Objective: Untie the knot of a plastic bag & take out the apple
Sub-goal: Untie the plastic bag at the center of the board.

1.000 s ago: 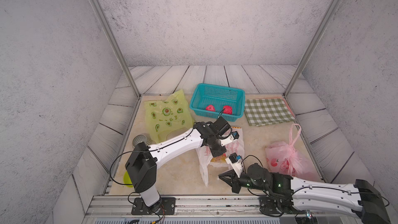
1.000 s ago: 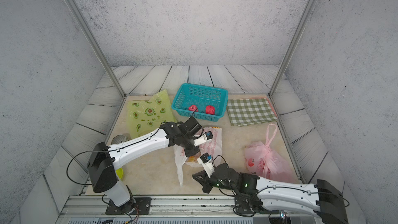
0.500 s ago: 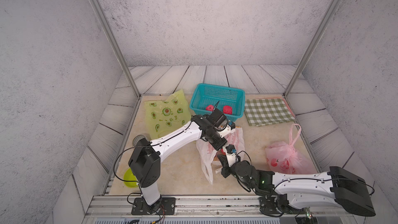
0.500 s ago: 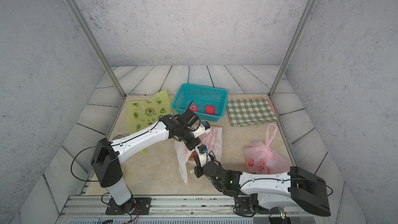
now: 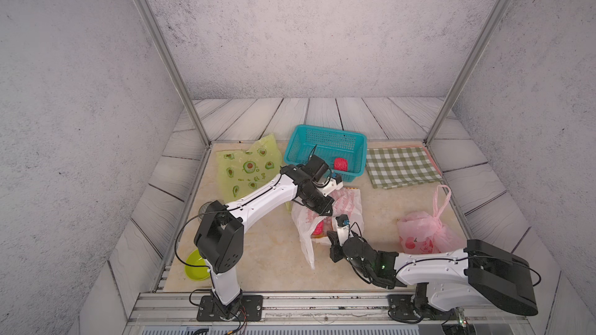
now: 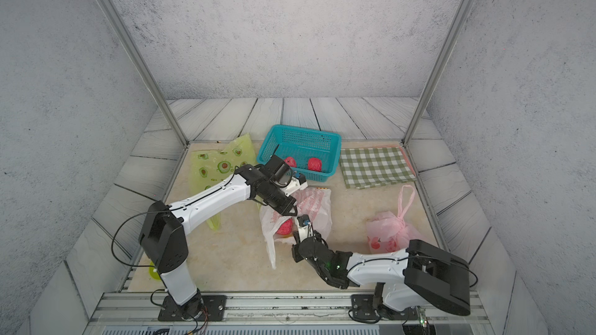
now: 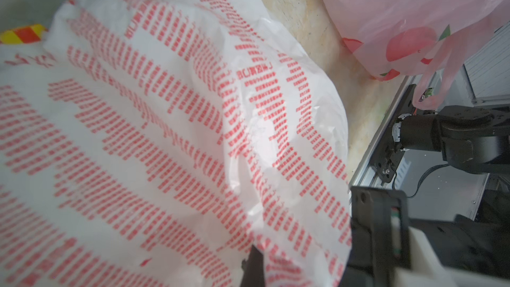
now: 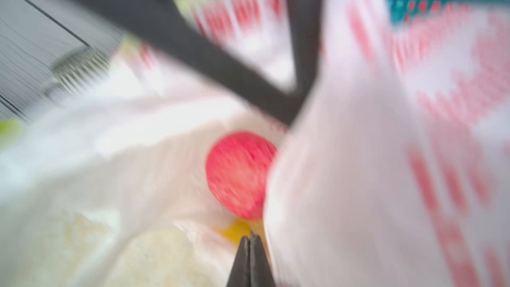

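- Since a second ago the right arm has moved its tip forward and lower at the bag's mouth. The left arm has drawn up and back toward the basket, taking plastic with it.
- Far left, a green bowl (image 5: 195,264) sits at the front edge, partly hidden by the left arm's base. An avocado-print bag (image 5: 248,165) lies flat behind it.
- The left gripper (image 5: 326,211) has its jaws pressed together on the rim of the white bag (image 5: 348,203). It holds that edge up so the mouth gapes toward the front.
- The apple (image 5: 318,227) lies inside the white bag, low in the opening, with something yellow just under it.
- The right gripper (image 8: 249,240) points into the mouth, just short of the apple — its fingers are pressed together.
- Behind, a teal basket (image 6: 333,143) holds two red fruits (image 6: 315,164). A checked cloth (image 5: 401,167) lies flat to its right.
- Far right, a pink bag (image 5: 422,236) sits tied shut — its handles loop upward beside the right arm.
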You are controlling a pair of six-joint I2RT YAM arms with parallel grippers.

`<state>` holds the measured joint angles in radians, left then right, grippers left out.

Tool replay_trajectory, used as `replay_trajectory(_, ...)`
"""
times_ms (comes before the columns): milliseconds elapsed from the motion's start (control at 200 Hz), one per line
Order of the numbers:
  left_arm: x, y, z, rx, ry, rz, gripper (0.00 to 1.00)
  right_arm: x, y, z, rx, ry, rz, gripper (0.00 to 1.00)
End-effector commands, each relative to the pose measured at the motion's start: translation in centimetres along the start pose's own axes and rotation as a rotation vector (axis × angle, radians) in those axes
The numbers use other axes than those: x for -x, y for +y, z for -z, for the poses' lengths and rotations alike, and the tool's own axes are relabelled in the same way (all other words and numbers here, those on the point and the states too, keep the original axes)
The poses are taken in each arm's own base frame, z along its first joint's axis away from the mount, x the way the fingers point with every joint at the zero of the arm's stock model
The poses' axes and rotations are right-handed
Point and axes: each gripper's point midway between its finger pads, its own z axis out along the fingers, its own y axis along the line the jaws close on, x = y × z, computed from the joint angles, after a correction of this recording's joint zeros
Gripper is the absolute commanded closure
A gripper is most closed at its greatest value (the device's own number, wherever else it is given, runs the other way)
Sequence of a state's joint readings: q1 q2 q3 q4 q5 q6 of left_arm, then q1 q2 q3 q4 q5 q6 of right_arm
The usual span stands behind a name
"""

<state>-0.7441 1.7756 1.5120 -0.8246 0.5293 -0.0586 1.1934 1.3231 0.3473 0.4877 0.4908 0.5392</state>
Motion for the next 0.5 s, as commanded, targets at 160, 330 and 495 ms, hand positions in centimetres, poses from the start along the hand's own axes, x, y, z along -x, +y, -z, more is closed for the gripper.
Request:
replay_trajectory(160,-0.6,-0.8,2.2,-0.003,-0.014,-0.028,1.00,1.0,-8.5,4.5,-0.351,-0.018,0.078,1.00)
replay_trajectory(330,-0.7,-1.4,2.1,-0.036,-0.010,-0.031,1.00,3.1,-10.7,7.3,-0.453,-0.034,0.097,1.00)
replay_trajectory(495,-0.7,-1.5,1.6,-0.057,-0.006,-0.024,1.00,4.8,0.2,7.8,0.201,-0.067,0.128,0.93)
